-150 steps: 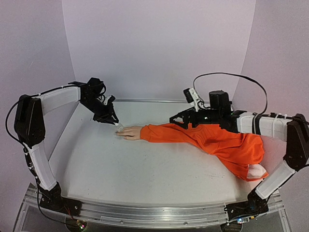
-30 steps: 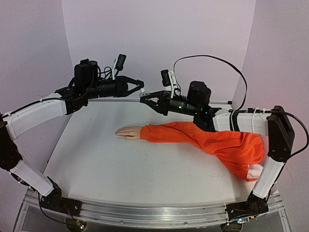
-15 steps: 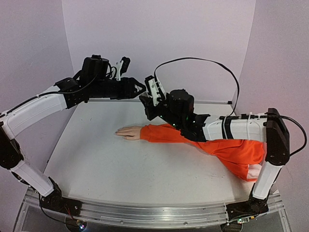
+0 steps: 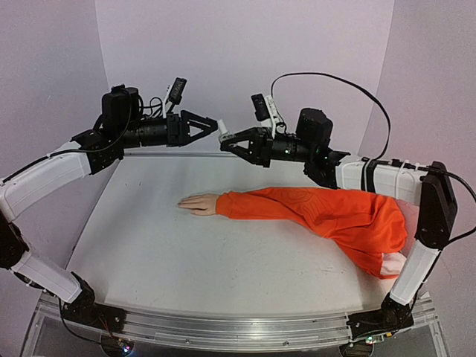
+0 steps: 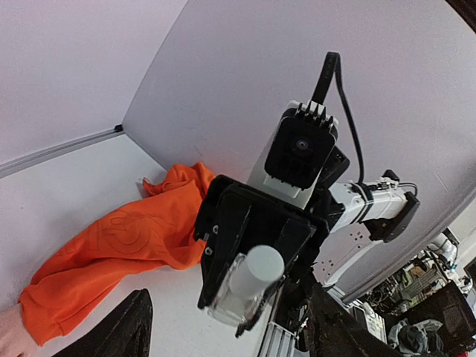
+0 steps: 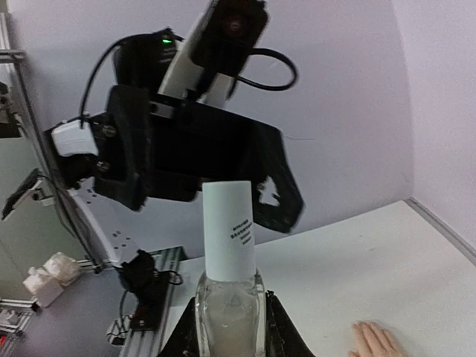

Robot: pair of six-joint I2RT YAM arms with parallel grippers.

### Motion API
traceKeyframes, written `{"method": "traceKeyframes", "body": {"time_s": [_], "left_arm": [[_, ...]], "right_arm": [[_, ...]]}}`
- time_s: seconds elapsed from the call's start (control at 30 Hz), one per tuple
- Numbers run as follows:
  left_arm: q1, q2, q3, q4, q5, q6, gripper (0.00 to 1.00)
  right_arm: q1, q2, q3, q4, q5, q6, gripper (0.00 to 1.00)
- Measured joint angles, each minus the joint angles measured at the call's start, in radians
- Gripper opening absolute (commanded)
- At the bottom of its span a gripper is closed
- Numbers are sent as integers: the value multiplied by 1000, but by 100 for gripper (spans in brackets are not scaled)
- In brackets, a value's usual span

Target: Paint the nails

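Note:
The pale mannequin hand lies flat on the table and sticks out of an orange sleeve. Its fingertips show in the right wrist view, but the nails are too small to make out. High above the table's back edge, my right gripper is shut on a small clear bottle. A white cap is on the bottle. My left gripper faces the capped end with its jaws open. Its fingers stand wide on either side and do not touch the cap.
The orange garment bunches into a heap at the right, under the right arm. Pale walls close the table at the back and on both sides. A black cable loops above the right wrist.
My left gripper has opened, let go of the bottle's cap and drawn back a little to the left. The right arm rose empty from above the sleeve, then took the bottle from the left gripper.

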Motion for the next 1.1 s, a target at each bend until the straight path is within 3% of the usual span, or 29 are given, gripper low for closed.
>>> {"method": "traceKeyframes", "body": {"time_s": [0.2,0.47,0.67,0.97,1.1], "left_arm": [[-11,0,-16,113,105,-34,58],[-25,3,-17,156,135,-40,40],[-28,10,-18,161,121,-36,31],[-31,11,-19,148,53,6,1],[-42,12,-7,97,-47,43,0]], "right_arm": [[15,37,34,107,-150,178,0],[14,71,34,168,-176,267,0],[14,77,34,198,-172,289,0],[15,78,37,202,-145,293,0],[18,77,34,150,-49,217,0]]}}
